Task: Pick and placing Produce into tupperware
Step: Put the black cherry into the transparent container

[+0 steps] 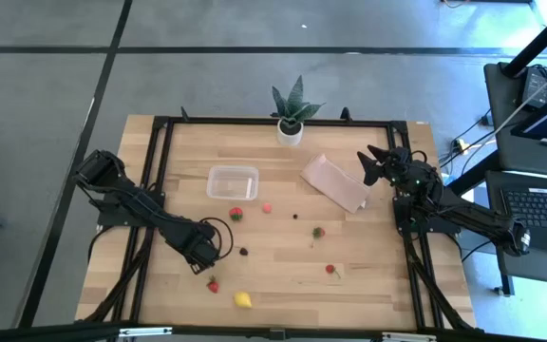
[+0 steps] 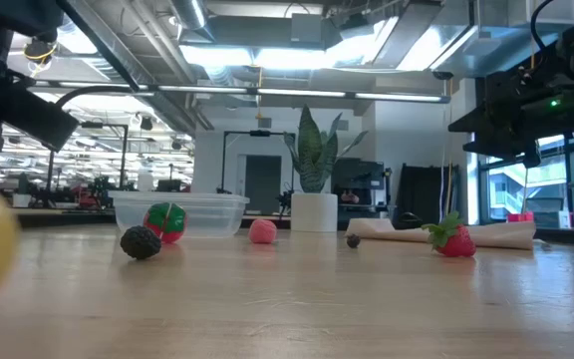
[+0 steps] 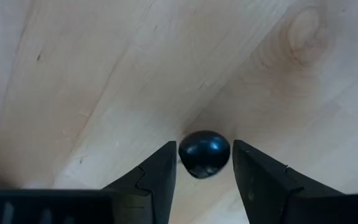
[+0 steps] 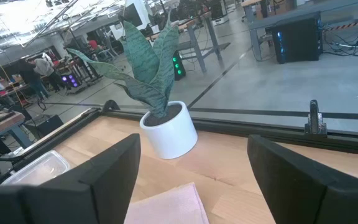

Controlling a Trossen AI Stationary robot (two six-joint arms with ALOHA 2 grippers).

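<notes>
My left gripper [image 1: 204,256] [image 3: 204,167] is over the near left part of the table, closing on a small glossy dark berry [image 3: 204,153]. The clear tupperware [image 1: 233,182] [image 2: 179,212] stands on the far middle of the table. Loose produce lies on the wood: a strawberry [image 1: 236,215] just near the tupperware, a pink piece [image 1: 267,206], a rough dark berry [image 1: 244,252] [image 2: 141,242], more strawberries [image 1: 318,231] [image 1: 331,270] [image 1: 213,284] and a yellow lemon [image 1: 243,299]. My right gripper [image 1: 370,163] [image 4: 191,180] hangs open, high at the far right. My left gripper has the dark berry between its two open fingers [image 3: 166,171], one on each side of the berry's round body [image 3: 188,155]. The fingers point down at the table from above. Whether the berry is off the wood I cannot tell.
A potted green plant [image 1: 292,119] [image 4: 163,124] stands at the far edge. A flat tan sheet [image 1: 335,182] lies right of the tupperware, below my right gripper. A tiny dark piece [image 1: 296,216] lies mid-table. Black frame rails [image 1: 283,122] border the table.
</notes>
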